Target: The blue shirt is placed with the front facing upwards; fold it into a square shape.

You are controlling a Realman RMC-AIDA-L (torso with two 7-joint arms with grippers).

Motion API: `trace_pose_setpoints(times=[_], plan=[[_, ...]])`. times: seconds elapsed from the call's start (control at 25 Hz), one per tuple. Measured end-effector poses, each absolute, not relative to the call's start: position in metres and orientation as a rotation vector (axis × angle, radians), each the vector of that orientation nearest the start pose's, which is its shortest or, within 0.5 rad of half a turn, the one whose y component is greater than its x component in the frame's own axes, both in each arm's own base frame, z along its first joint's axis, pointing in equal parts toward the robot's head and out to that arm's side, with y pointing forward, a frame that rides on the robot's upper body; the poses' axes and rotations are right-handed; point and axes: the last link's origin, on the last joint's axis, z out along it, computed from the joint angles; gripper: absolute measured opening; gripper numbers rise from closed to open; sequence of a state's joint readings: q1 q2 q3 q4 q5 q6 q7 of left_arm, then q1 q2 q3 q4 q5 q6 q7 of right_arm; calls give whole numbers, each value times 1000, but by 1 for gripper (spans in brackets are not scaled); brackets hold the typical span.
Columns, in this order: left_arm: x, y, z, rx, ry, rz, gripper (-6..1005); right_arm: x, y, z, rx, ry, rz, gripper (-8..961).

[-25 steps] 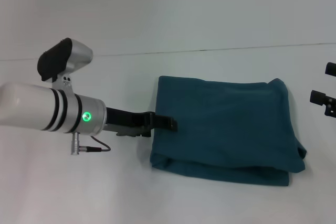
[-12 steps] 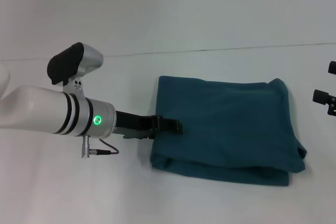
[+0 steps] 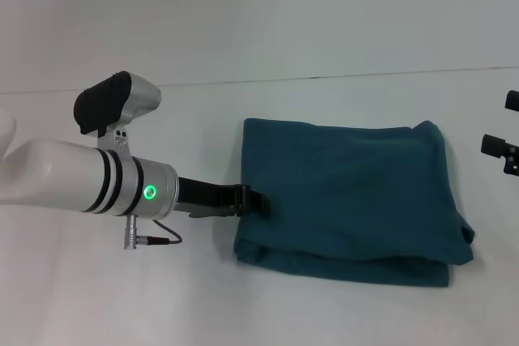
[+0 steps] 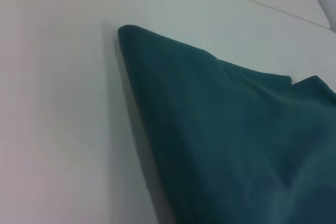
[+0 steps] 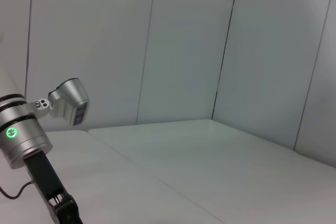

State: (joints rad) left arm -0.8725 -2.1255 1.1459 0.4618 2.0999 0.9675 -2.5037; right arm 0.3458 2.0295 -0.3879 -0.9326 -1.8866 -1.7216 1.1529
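Blue shirt point(image 3: 349, 200), a dark teal cotton T-shirt, lies folded into a thick, roughly square bundle on the white table point(image 3: 243, 54), right of centre in your head view, with stacked layers showing along its near edge and a slight bulge at the near right corner. No lettering or neckline shows on the upper face. Your left hand point(image 3: 255, 200), black at the end of the white arm with its green light, reaches in from the left and meets the bundle's left edge about halfway along; its fingers are still apart but closing, and you cannot tell whether they hold any cloth. The left wrist view gives you only a corner of the teal fabric point(image 4: 220, 129) against the table. Your right hand point(image 3: 503, 151) hangs at the right edge of the head view, clear of the shirt, its fingers open.
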Motion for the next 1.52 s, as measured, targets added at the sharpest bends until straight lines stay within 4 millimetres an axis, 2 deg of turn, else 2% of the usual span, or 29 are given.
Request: trace_pose_setpoints(times=[0.04,0.48,0.72,1.04,1.52], plan=[[-190,401,-99,-2366,-1662,-244,413,309,295,120,-2342,243,653,766],[-192,401,-99,-2354,-1651,-271,189,309,297,118,-2336,250,655,767],[-208,402,-85,-2261,-1654,-347,148,309,300,117,-2326,257,651,768],[-222,401,-68,-2181,-1654,-424,141,306,306,113,-2321,257,645,769],[-242,383,-59,-2128,-1700,-471,141,303,316,114,-2298,256,632,770]])
